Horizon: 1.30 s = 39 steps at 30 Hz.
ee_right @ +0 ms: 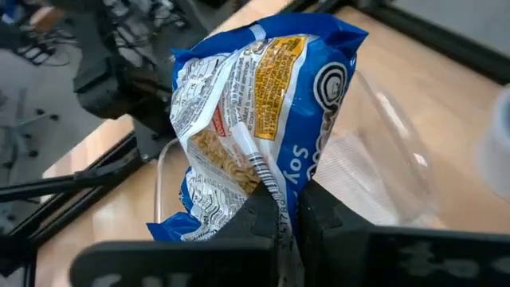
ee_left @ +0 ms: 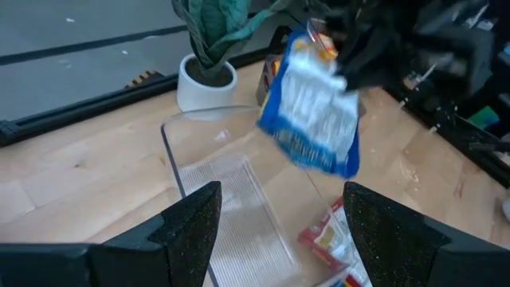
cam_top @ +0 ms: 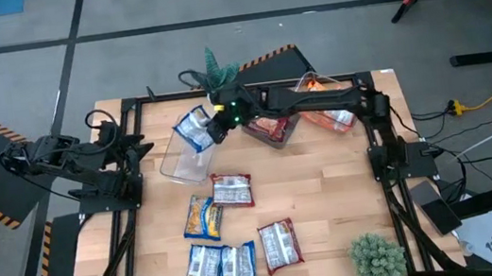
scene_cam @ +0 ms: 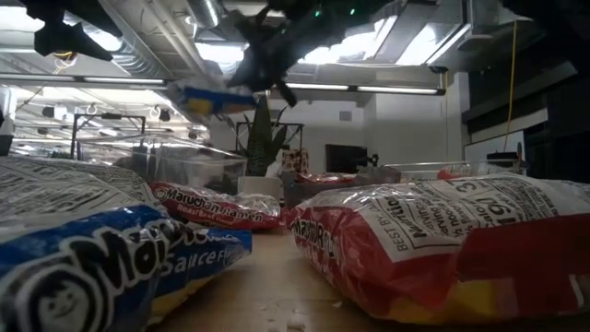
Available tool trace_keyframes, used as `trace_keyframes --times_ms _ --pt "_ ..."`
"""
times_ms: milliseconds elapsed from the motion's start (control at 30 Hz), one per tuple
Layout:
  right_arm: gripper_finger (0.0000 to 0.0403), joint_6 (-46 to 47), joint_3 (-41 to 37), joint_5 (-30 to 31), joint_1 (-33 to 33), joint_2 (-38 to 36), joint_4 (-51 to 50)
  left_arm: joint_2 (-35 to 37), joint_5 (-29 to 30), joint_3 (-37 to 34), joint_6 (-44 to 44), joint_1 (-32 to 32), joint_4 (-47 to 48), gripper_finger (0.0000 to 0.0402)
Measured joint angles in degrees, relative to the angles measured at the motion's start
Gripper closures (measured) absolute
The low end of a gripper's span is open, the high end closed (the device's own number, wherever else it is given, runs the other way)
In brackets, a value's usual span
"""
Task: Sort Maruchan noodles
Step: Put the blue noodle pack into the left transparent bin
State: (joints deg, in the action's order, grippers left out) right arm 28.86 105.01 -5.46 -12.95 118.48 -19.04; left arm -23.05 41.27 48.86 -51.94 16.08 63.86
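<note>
Wooden table point(cam_top: 331, 203) carries everything; near its far edge toward the left sits an empty clear bin point(cam_top: 185, 163), and along the far edge right of centre are two more bins, a dark grey one holding red packets point(cam_top: 269, 130) and a clear one holding orange packets point(cam_top: 331, 115). The right arm reaches across from the right side along the far edge, and the right gripper point(cam_top: 218, 124) hangs above the far rim of the empty bin with its fingers pressed together on the edge of a blue packet point(cam_top: 193, 129). In the right wrist view the blue packet point(ee_right: 255, 119) dangles from that pinch, long axis roughly hanging away from the fingers, with the empty bin point(ee_right: 382, 151) directly beneath it. That is the relation that counts: packet above the bin mouth, bin just below and slightly toward the near side, so a release looks like the next call, probably after a small shift over the middle. The left gripper point(cam_top: 138, 150) waits at the left edge of the table, fingers spread, holding nothing; its view shows the blue packet point(ee_left: 312, 108) in the air over the bin point(ee_left: 231, 207). Five more packets point(cam_top: 232, 245) lie flat in a loose group toward the near edge, centre-left, well apart from both grippers, and slightly nearer the left arm.
</note>
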Motion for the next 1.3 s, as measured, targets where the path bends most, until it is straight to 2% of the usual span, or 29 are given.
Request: trace_keyframes --times_ms 467,700,833,1133,1200,1300 --pt "0.0399 -7.77 0.0 -0.12 -1.43 7.79 8.75 -0.04 1.39 -0.01 0.0 0.0 0.02 0.0143" --pt "0.0389 -17.15 0.0 -0.1 -0.86 8.25 8.24 -0.04 1.49 0.0 0.0 0.0 0.02 0.0143" --pt "0.0353 -17.88 0.0 1.31 -0.92 8.25 8.54 -0.04 1.49 0.0 -0.03 0.02 0.02 0.0143" --pt "0.0242 -19.93 0.01 5.28 -1.28 8.16 8.5 -0.04 1.41 -0.02 -0.07 0.0 0.02 0.0143" --pt "0.0225 -18.31 0.0 2.85 -1.41 7.53 7.98 -0.04 1.32 -0.02 -0.08 0.02 0.02 0.0143" --pt "0.0211 -17.57 1.51 -4.46 -1.45 6.1 5.44 -0.03 1.12 -0.02 -0.05 0.01 0.05 0.0143"
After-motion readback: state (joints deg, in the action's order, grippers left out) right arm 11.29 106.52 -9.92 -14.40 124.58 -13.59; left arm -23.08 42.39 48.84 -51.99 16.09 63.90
